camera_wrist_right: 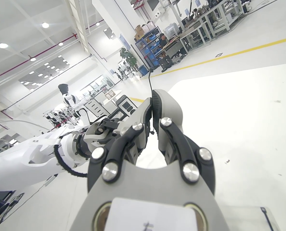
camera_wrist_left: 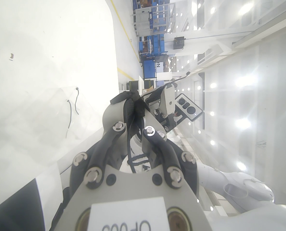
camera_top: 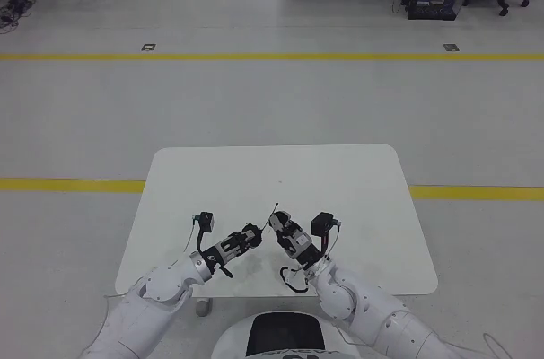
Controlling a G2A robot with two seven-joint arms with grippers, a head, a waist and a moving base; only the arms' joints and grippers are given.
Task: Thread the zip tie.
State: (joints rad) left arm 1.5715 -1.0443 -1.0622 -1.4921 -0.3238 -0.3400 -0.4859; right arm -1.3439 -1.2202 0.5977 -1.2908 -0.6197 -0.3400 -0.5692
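Note:
A thin black zip tie stands out past the fingertips of my right gripper, which is shut on it; its small head is at the far tip. From above, both grippers hover close together over the near middle of the white table. The right gripper has the zip tie pointing away from me. My left gripper sits just beside it. In the left wrist view, the left gripper has its pads pressed together on a thin black strand that runs back toward its palm. The zip tie shows beyond.
A clear shallow tray lies on the table near my left arm, with spare zip ties in it. A corner of a clear tray also shows under the right wrist. The table's far half is bare white surface.

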